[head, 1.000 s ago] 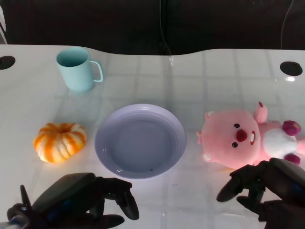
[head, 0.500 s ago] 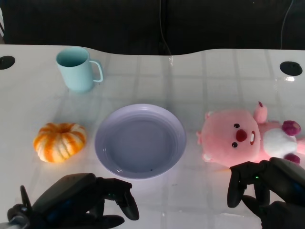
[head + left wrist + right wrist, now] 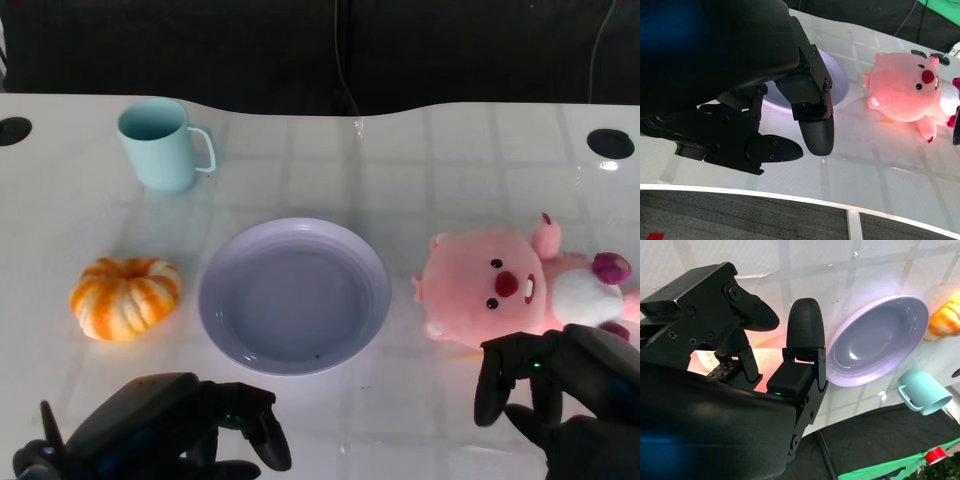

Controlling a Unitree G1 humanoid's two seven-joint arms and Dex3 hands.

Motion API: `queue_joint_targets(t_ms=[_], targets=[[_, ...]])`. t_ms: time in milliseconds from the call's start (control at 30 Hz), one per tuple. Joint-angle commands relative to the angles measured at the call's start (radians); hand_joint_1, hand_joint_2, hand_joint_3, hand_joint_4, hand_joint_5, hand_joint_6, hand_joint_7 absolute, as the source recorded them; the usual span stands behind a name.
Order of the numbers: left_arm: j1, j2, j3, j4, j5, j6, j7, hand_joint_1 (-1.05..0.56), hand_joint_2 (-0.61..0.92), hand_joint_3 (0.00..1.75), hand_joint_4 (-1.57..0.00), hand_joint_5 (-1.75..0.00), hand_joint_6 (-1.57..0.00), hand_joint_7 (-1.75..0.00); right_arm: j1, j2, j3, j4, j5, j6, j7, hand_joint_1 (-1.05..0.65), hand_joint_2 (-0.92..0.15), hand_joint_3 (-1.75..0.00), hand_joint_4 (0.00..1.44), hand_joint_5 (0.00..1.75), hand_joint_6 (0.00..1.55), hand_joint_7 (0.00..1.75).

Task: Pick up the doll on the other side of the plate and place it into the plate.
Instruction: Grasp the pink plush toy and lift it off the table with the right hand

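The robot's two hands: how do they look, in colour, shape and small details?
Both the left hand and the right hand are matte black, with rounded shells and blocky fingers ending in rounded tips. Small screws show on the joints, and a tiny green light glows on each.

Left hand [image 3: 180,430] low, empty — right hand [image 3: 560,395] fingers apart, empty.

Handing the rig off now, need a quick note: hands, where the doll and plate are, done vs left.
Left hand: open, holding nothing, near the table edge in front of the round lavender plate.
Right hand: barely open, fingers just short of the pink plush doll, no grip.
The doll lies on the white table on the plate's right side; the plate holds nothing.
Done: approach only. Left: grasp the doll, lift it, set it in the plate.
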Motion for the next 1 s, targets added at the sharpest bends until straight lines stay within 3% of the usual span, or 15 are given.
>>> queue_joint_targets(t_ms=[33, 200, 367, 533, 667, 1000], targets=[[0.005, 0.008, 0.012, -0.011, 0.002, 0.004, 0.007, -0.15, 0.92, 0.33, -0.68, -1.60, -0.78, -0.85, 0.001, 0.014, -0.031, -0.003, 0.012, -0.006, -0.045, -0.07, -0.71, -0.51, 0.73, 1.17, 0.83, 0.58], [0.002, 0.007, 0.009, -0.006, 0.006, 0.004, 0.008, -0.14, 0.92, 0.34, -0.69, -1.58, -0.79, -0.85, 0.003, 0.028, -0.064, 0.023, -0.002, -0.088, -0.146, -0.19, -0.87, -0.16, 0.59, 0.80, 0.71, 0.20], [0.000, 0.005, 0.006, -0.008, 0.009, 0.015, 0.005, -0.15, 0.92, 0.36, -0.67, -1.57, -0.76, -0.84, -0.011, 0.007, -0.094, 0.035, -0.062, -0.105, -0.204, -0.39, -0.92, -0.07, 0.34, 0.58, 0.49, 0.02], [-0.001, 0.000, 0.002, -0.009, 0.012, 0.020, 0.006, -0.15, 0.92, 0.37, -0.69, -1.59, -0.77, -0.85, -0.030, -0.004, -0.115, 0.040, -0.110, -0.089, -0.229, -0.48, -0.91, -0.03, 0.15, 0.48, 0.35, 0.00], [-0.002, -0.002, -0.001, -0.012, 0.016, 0.027, 0.004, -0.15, 0.92, 0.36, -0.68, -1.57, -0.77, -0.84, -0.058, -0.027, -0.133, -0.003, -0.199, 0.034, -0.181, -0.57, -0.91, -0.01, 0.04, 0.45, 0.26, 0.00], [-0.001, -0.007, -0.006, -0.007, 0.019, 0.013, 0.012, -0.16, 0.92, 0.33, -0.69, -1.54, -0.79, -0.84, -0.137, -0.053, -0.077, 0.030, -0.359, 0.191, -0.101, -0.61, -0.87, 0.00, 0.00, 0.43, 0.22, 0.01]])
